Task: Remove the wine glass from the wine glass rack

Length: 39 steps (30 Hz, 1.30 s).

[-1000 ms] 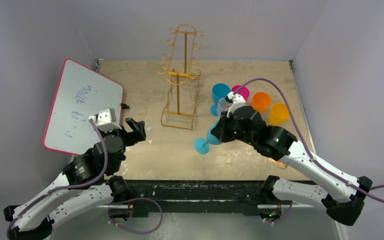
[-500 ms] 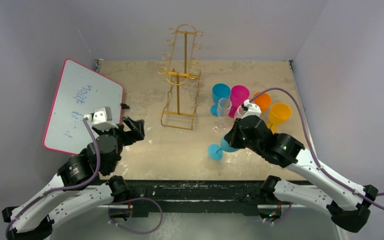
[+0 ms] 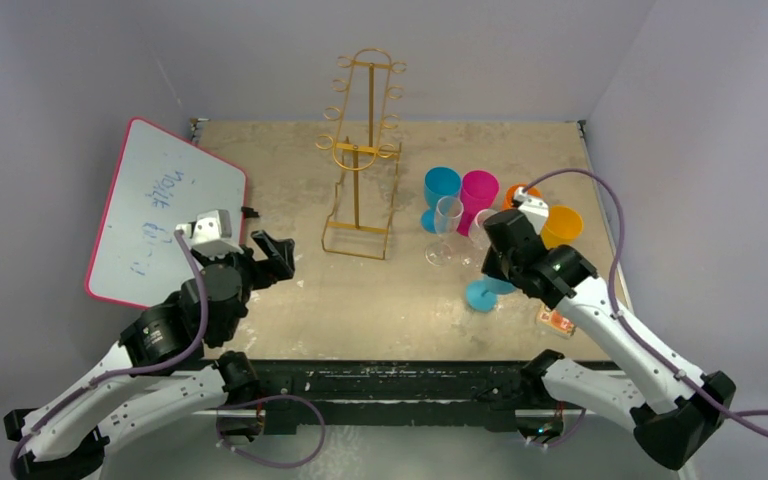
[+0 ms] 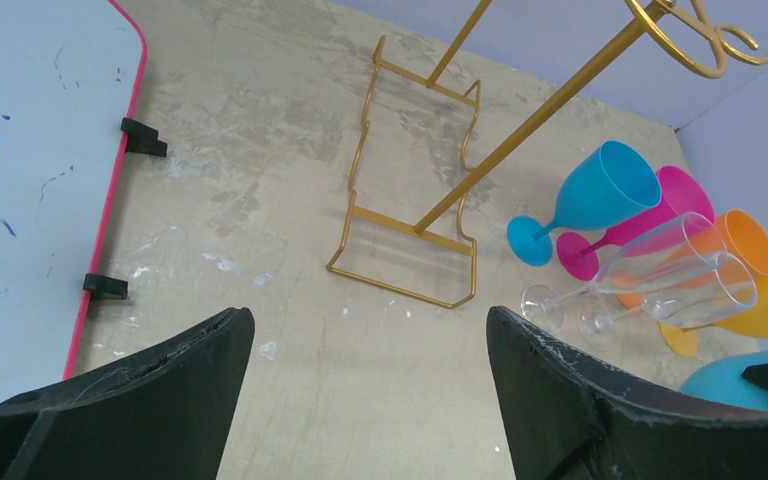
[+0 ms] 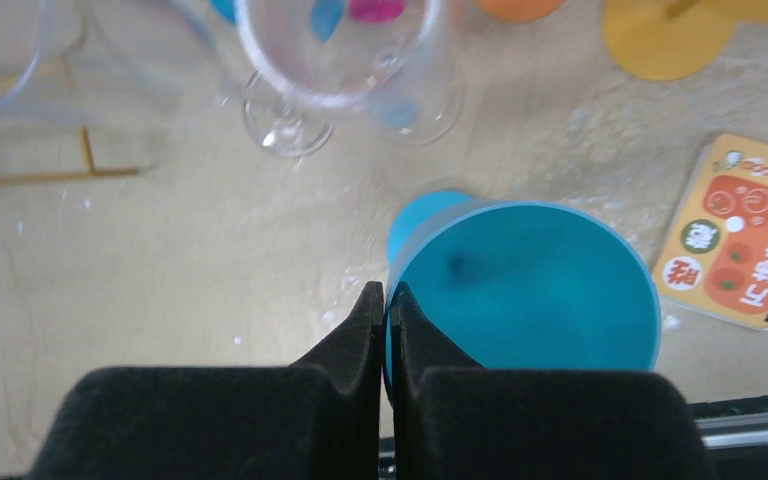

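Observation:
The gold wire wine glass rack (image 3: 362,150) stands at the back middle of the table with nothing on its hooks; its base and post show in the left wrist view (image 4: 415,215). My right gripper (image 5: 385,293) is shut on the rim of a blue wine glass (image 5: 525,285), pinching the wall between its fingers. In the top view the glass (image 3: 482,293) hangs under the gripper (image 3: 500,262), its foot low over or on the table. My left gripper (image 4: 370,330) is open and empty over bare table left of the rack.
Several glasses stand right of the rack: blue (image 3: 440,188), pink (image 3: 478,190), orange (image 3: 513,195), yellow (image 3: 561,226) and two clear ones (image 3: 447,225). A whiteboard (image 3: 160,210) leans at the left. A small printed card (image 3: 557,320) lies at the front right.
My right gripper has carried the blue glass to the right and toward the group of glasses, turning it more upright. The left arm has barely shifted.

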Motion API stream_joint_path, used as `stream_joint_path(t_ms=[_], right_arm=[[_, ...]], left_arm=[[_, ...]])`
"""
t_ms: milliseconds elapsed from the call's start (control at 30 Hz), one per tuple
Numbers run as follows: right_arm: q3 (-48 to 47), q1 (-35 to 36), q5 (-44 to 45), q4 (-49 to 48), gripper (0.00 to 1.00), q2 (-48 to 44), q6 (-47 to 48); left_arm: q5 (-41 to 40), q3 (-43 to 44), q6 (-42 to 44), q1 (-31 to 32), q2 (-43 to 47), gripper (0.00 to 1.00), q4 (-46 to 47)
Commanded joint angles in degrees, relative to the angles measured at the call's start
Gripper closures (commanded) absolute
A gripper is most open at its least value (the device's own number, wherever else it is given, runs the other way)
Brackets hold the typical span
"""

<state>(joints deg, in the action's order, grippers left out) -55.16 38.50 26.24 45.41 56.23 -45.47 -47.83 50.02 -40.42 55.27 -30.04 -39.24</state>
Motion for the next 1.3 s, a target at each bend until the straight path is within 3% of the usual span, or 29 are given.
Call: stream_joint_path(t_ms=[0, 133, 633, 967, 1100, 1267], right_arm=[[-0.98, -7.76, 1.36, -2.98, 1.00, -1.03, 5.39], [-1.67, -12.12, 1.13, -2.91, 1.00, 1.37, 6.85], [-4.54, -12.84, 11.88, -4.05, 1.00, 4.82, 5.57], [-1.22, -13.12, 10.82, -9.76, 1.00, 5.98, 8.79], [-1.17, -13.19, 14.59, -9.21, 1.00, 6.97, 7.38], [1.11, -13.19, 11.76, -12.85, 1.00, 7.44, 10.15]], left_arm=[[-0.07, 2.12, -1.57, -0.01, -0.06, 0.14, -0.83], [-0.81, 2.59, -2.61, 0.01, -0.01, 0.14, -0.35], [-0.53, 4.94, -2.98, 0.01, -1.06, 0.14, -1.45], [-0.71, 4.99, -2.44, 0.01, -2.14, 0.14, -2.14], [1.85, 5.65, -1.84, -0.04, -2.71, 0.11, 0.32], [1.22, 5.40, -2.70, 0.02, -4.28, 0.09, 1.10]])
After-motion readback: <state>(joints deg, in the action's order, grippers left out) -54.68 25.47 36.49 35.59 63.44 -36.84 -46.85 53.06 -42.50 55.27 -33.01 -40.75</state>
